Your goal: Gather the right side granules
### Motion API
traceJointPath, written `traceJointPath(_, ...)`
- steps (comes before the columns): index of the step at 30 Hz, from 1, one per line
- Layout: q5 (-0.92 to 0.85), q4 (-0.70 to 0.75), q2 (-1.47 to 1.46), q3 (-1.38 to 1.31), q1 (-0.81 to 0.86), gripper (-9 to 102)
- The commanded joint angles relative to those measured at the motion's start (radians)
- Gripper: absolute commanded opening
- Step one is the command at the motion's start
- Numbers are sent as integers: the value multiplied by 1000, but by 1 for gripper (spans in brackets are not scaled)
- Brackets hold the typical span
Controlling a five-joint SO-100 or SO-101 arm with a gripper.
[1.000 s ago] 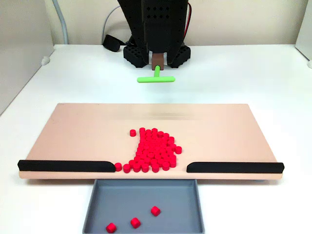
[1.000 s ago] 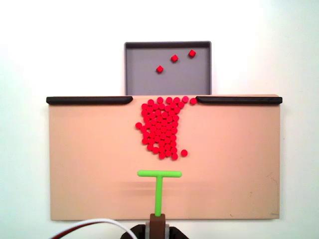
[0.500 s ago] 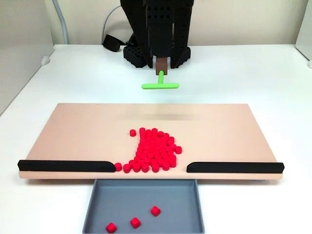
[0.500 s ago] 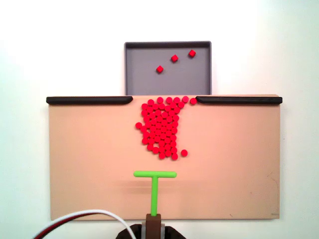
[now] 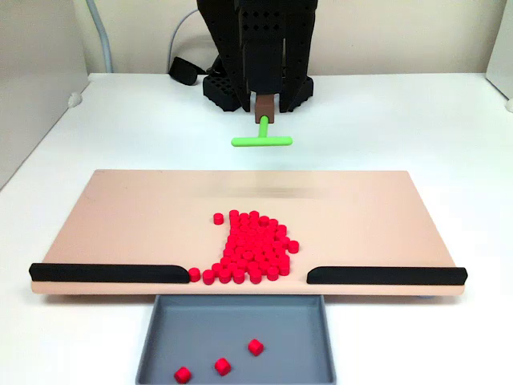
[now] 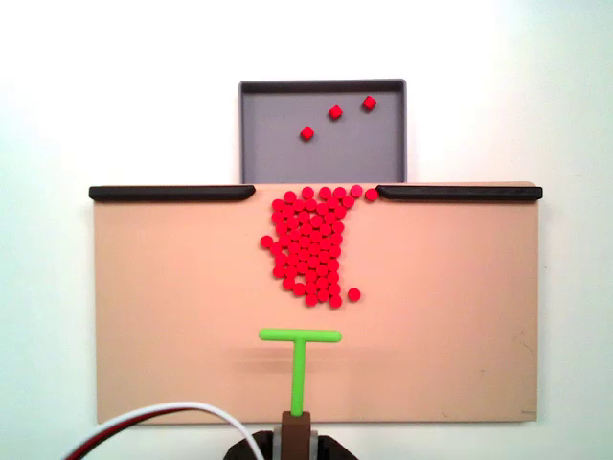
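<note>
Dozens of granules (image 6: 312,247) are seen packed into one red cluster at the centre of a tan board (image 6: 172,316) in the fixed view from above. Going left to right in that frame: a black rail (image 6: 172,193) lines the left part of the board's upper edge, then comes a gap where the top row of granules sits, then a second black rail (image 6: 460,193) on the right. The rails appear placed to funnel pieces through the gap into the grey tray (image 6: 273,163) just beyond it at upper centre, where three loose granules (image 6: 335,112) already lie. One stray granule (image 6: 353,294) rests just beside the cluster's lower right corner.

Below the cluster, at lower centre, a green T-shaped stick (image 6: 300,355) is held with its crossbar toward the granules, apart from them, so the bar can act as a pusher. Its stem is seated in a brown holder at the gripper (image 6: 298,433); the jaws are taken to be clamped on that holder, though the fingers themselves are not clearly seen.

In the fixed view facing the arm, the stick (image 5: 262,141) is seen raised above the board's far edge, with the granules (image 5: 252,249) near the front gap.
</note>
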Motion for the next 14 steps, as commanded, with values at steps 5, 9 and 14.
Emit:
traceJointPath(5,-3,-3,31,-21,-14,0)
traceJointPath(9,-8,-3,35,-21,-21,0)
traceJointPath(14,-11,-2,43,-21,-21,0)
